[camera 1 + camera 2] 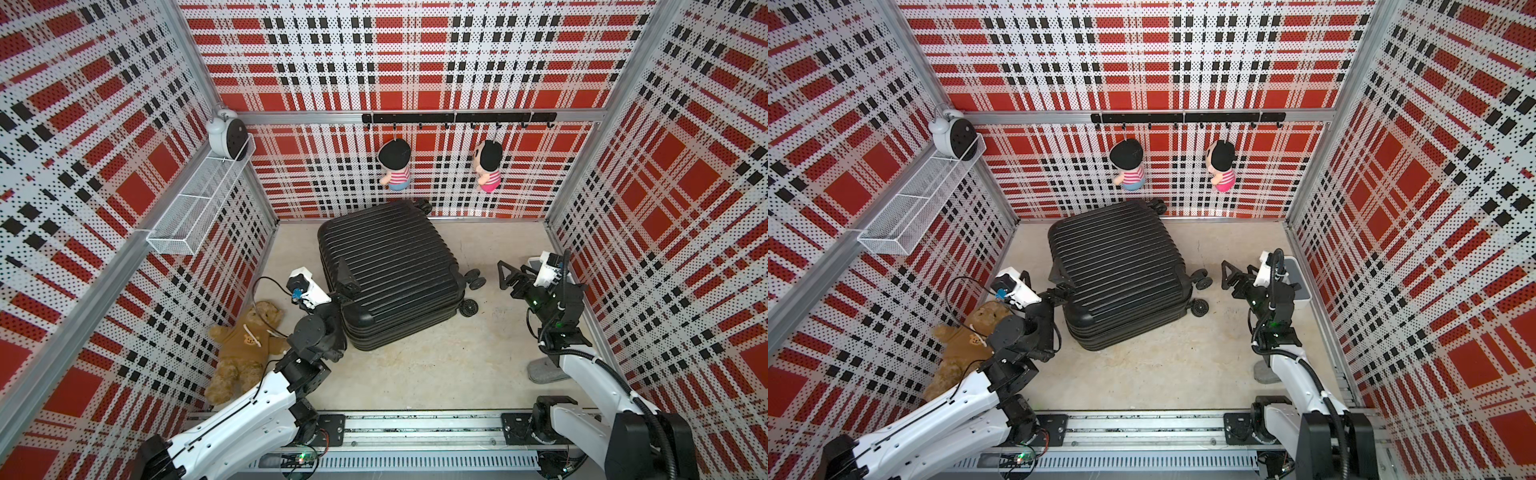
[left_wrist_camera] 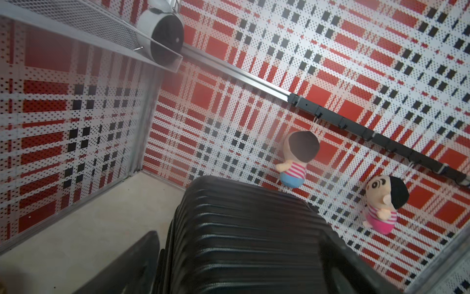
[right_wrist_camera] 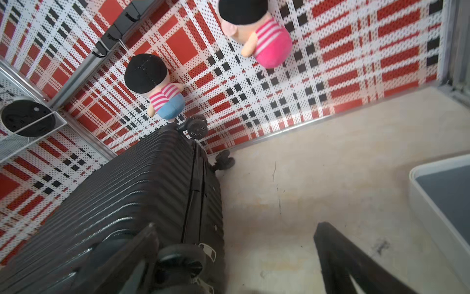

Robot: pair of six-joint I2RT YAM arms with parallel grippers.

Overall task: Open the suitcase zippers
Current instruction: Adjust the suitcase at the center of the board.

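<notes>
Top views look down; wrist views share the suitcase (image 2: 241, 241).

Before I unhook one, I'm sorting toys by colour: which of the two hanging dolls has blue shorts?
The doll hanging nearer the wire basket, just beyond the suitcase; the other doll wears pink shorts.

robot lab booth, walled in plaid pegboard (image 1: 395, 62).

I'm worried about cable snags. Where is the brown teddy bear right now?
In both top views the brown teddy bear lies on the floor by the left wall, beside the left arm and clear of the suitcase.
</notes>
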